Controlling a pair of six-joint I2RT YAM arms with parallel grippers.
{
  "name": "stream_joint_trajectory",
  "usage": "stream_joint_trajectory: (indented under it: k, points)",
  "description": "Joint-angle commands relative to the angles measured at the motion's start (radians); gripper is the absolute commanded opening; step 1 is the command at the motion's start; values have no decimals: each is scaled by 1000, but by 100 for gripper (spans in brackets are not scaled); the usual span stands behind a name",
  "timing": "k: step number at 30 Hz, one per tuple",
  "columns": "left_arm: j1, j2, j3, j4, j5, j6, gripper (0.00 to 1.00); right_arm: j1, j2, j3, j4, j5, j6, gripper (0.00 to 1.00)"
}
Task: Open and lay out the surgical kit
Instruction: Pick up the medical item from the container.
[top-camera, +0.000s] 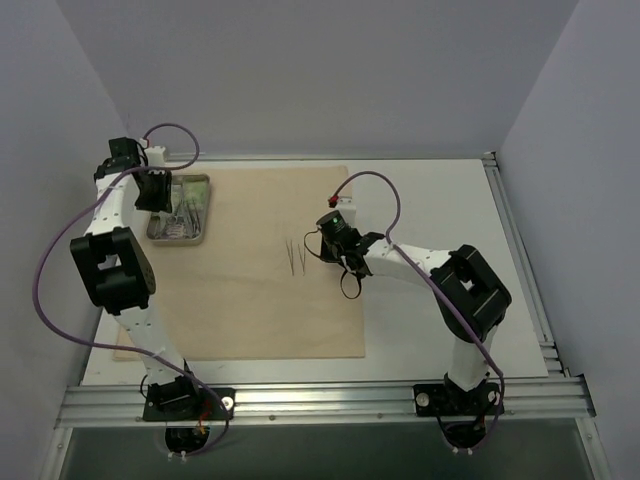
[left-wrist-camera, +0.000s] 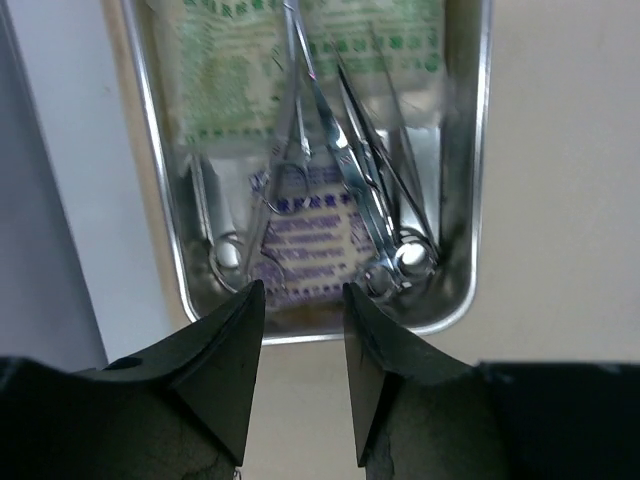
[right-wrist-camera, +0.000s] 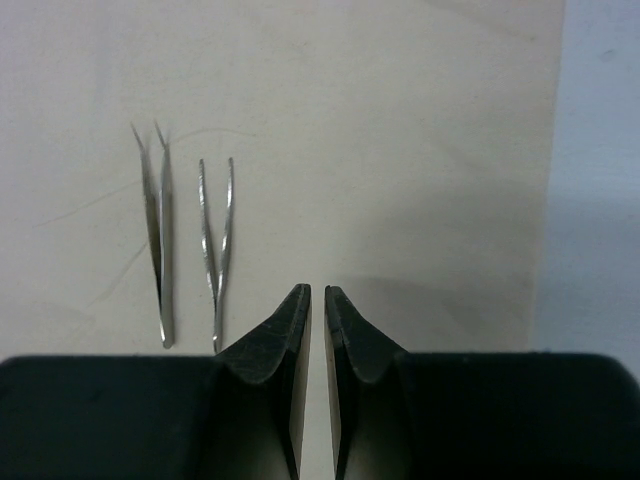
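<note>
The surgical kit's beige cloth (top-camera: 250, 310) lies spread flat on the table. Its steel tray (top-camera: 207, 215) sits on the cloth's far left corner. In the left wrist view the tray (left-wrist-camera: 470, 200) holds scissor-like instruments (left-wrist-camera: 350, 170), green and white packets (left-wrist-camera: 225, 80) and a purple-printed packet (left-wrist-camera: 310, 235). My left gripper (top-camera: 157, 195) (left-wrist-camera: 303, 295) hangs open over the tray's near end, with nothing between its fingers. Two tweezers (top-camera: 295, 257) lie side by side mid-cloth (right-wrist-camera: 155, 235) (right-wrist-camera: 218, 250). My right gripper (top-camera: 325, 245) (right-wrist-camera: 317, 292) is just right of them, slightly open and empty.
The cloth's right edge (right-wrist-camera: 550, 200) runs close beside my right gripper, with bare white table (top-camera: 450, 200) beyond it. Grey walls (top-camera: 60, 130) enclose the table on three sides. A metal rail (top-camera: 330, 400) crosses the near edge by the arm bases.
</note>
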Motion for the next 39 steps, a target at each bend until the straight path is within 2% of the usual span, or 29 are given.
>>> stream_joint_trajectory:
  k: [1, 5, 12, 27, 39]
  points:
    - [-1, 134, 189, -27, -121, 28, 46, -53, -38, -9, 31, -17, -43, 8]
    - [-11, 307, 362, -79, -167, 42, 46, -98, -23, -15, 43, -53, -69, 8]
    - [-24, 436, 517, -136, -167, 69, 47, -128, 37, 3, 53, -93, -83, 8]
    - [-22, 390, 415, -144, -167, 122, 38, -152, 62, 22, 54, -121, -95, 8]
    - [-21, 288, 399, -127, -119, 106, 38, -152, 52, 6, 54, -123, -91, 8]
